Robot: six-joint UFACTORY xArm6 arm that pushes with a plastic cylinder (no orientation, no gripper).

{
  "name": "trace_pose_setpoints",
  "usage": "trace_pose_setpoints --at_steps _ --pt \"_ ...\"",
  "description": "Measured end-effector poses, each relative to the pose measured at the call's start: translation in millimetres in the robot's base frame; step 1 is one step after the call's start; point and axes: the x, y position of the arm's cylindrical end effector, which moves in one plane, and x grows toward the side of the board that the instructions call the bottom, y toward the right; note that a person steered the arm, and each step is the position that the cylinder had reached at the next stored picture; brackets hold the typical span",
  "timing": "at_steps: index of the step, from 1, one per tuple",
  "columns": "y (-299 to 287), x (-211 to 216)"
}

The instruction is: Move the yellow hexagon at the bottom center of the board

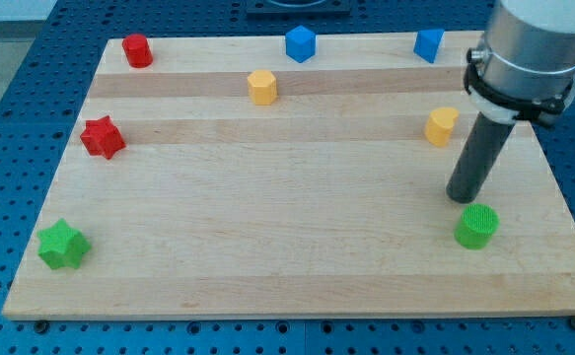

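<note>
The bare tip [462,196] holds nothing, just above the green cylinder [477,226]. Route it behind the yellow hexagon [261,87], then push toward the board [267,286] bottom center.

My tip [462,197] stood just above the green cylinder [477,227] at the view's lower right, below the yellow block [442,126]. The yellow hexagon [262,87] lay near the top centre, below the blue cube [300,43]. The red star [102,137] and the green star [63,245] lay along the left edge of the board [267,256].

Bright, even light; faint, soft shadows.
</note>
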Motion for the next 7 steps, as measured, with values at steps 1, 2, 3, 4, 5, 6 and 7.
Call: trace_pose_setpoints --at_steps 1,2,3,4,5,6,7 --pt "0.0 19.3" --pt "-3.7 20.3" --pt "-72.1 17.0" --pt "-151.6 2.0" --pt "-158.7 -53.3" --pt "-138.1 -116.3" --pt "-122.3 -178.7"
